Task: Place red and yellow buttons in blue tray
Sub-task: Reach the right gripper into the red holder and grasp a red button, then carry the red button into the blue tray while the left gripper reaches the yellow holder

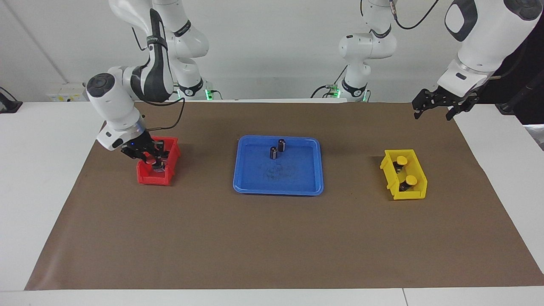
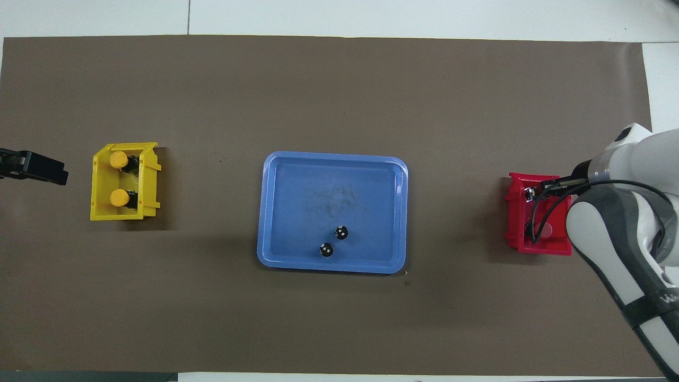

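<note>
My right gripper (image 1: 155, 161) was rising fast over the small deep red plastic bin (image 1: 144, 176), at the right arm's end of the table, its jaws closed. A red cap showed between them in the facing view, so I judged them closed on a red mushroom-capped push button (image 1: 151, 160), though the arm hid most of the bin's inside. I could not make out the second red button.

I took the step in hand to be the pick of the first red button. The next move would call for a carry over the wide shallow blue plastic tray (image 1: 297, 182) at mid-table.

My left gripper (image 1: 438, 107) waited in the air over the edge of the brown paper mat (image 1: 272, 246) at the left arm's end, jaws wide open and empty.

The blue tray held only two dark capless cylinders (image 1: 277, 149), upright and just beside each other, in its part nearer the robots. The small deep yellow plastic bin (image 1: 418, 193) held two yellow mushroom-capped push buttons (image 1: 406, 171), lying on their sides, untouched.
</note>
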Motion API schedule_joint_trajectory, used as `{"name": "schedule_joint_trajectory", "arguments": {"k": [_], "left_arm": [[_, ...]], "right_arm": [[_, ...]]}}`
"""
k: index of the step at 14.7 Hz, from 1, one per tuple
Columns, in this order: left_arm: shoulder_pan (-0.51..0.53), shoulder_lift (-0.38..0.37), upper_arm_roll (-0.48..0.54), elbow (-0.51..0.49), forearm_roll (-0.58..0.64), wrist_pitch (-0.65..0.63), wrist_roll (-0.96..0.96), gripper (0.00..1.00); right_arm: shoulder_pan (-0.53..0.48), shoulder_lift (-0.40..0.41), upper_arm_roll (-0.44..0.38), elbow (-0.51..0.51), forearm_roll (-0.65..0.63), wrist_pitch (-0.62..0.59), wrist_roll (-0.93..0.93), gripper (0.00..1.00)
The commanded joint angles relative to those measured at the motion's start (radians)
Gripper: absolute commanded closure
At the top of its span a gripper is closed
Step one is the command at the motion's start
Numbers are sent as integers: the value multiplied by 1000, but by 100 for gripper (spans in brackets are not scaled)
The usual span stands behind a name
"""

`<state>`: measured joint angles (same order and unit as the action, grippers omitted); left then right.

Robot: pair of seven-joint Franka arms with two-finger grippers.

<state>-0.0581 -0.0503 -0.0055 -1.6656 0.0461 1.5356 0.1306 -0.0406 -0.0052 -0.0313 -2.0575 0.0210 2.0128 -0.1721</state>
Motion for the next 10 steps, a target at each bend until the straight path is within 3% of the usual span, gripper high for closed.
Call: {"name": "schedule_joint_trajectory", "arguments": {"k": [1,3,6,8,10], "left_arm": [[3,-34,2,-33,-15,-8,3,0],[3,-34,2,-33,-15,-12,3,0],[4,-34,4,-33,-15,-22,4,0],[7,-34,10,-31,-15,-23,0,0],[0,-34,10,-33,-14,-19,3,0]], "right_arm": [[60,66,30,210,7,-178,90,85],[167,126,33,340,2,-241,256,86],[361,174,33,433,1,-244,552,88],[470,230,33,456,1,-203,731,88],[534,254,34,426,1,-129,799,88]]}}
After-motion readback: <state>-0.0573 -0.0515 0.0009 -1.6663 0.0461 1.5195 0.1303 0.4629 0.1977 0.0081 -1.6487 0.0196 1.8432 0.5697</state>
